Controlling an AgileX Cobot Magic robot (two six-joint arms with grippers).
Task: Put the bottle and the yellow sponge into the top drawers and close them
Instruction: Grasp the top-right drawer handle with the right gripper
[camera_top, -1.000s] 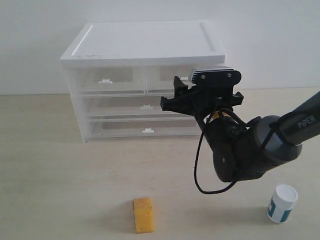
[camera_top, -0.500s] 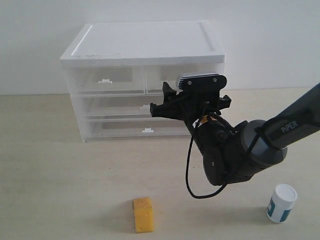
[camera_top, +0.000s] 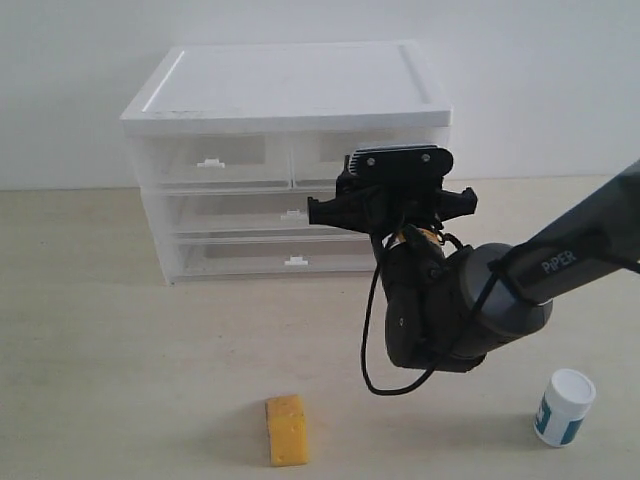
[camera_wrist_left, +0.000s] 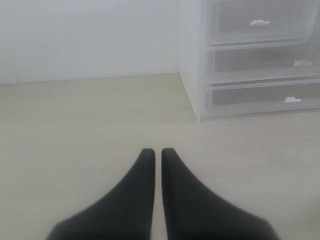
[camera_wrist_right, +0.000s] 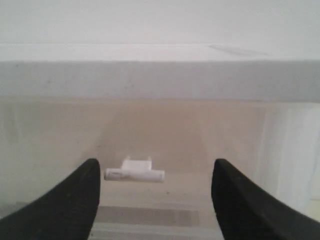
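Facing the white cabinet (camera_top: 290, 90), the right pincer (camera_wrist_right: 156, 161) has its fingers wide apart, flanking the small tab handle (camera_wrist_right: 135, 174) of the right-hand drawer; contact cannot be told. Left pincer (camera_wrist_left: 157, 150): fingers together, empty, well above the bench (camera_top: 100, 330).

Both top drawers (camera_top: 212, 160) are shut. The yellow sponge (camera_top: 287, 430) lies at bench front, the bottle (camera_top: 565, 406) stands cap-up at right front, well apart.

- Tab: likely stiff, thin, little purchase; the light cabinet may slide when pulled.
- Sponge: probably soft; pinch across its narrow sides.
- Bottle: smooth, rigid; take mid-body.
- Bench pale, matte, roomy; plain white wall behind.
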